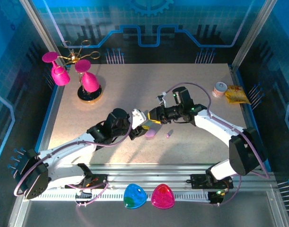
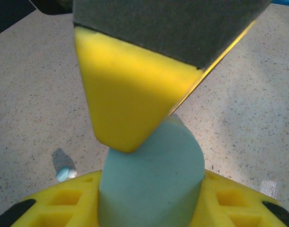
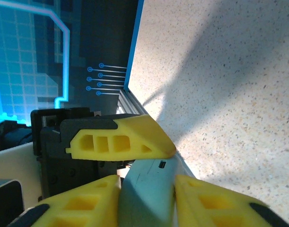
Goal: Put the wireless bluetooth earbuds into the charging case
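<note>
a pink cup stand (image 1: 71, 71) is standing at the far left of the surface (image 1: 135, 90). a can (image 1: 220, 89) and a snack packet (image 1: 237, 96) are lying at the far right, all well apart from the work. a blue pebble (image 1: 135, 196) and a pink pebble (image 1: 162, 196) are sitting side by side on the near rail.

mid-surface, the left tool (image 1: 140, 125) and right tool (image 1: 153, 119) are meeting nose to nose, each pinching the pale case (image 2: 153, 179) from its own side. one right finger (image 2: 130, 94) is touching the case's top and blocking much of the left wrist view.

a purple piece (image 1: 150, 133) is lying just below the tools, too blurred to name. the frame edge is cutting the case off in both wrist views.

a purple earbud (image 1: 169, 135) is lying just right of that piece, its long axis pointing away from the arms with a slight tilt. a pale earbud (image 2: 65, 174) is lying on the surface left of the left tool, its long axis running across that view.
</note>
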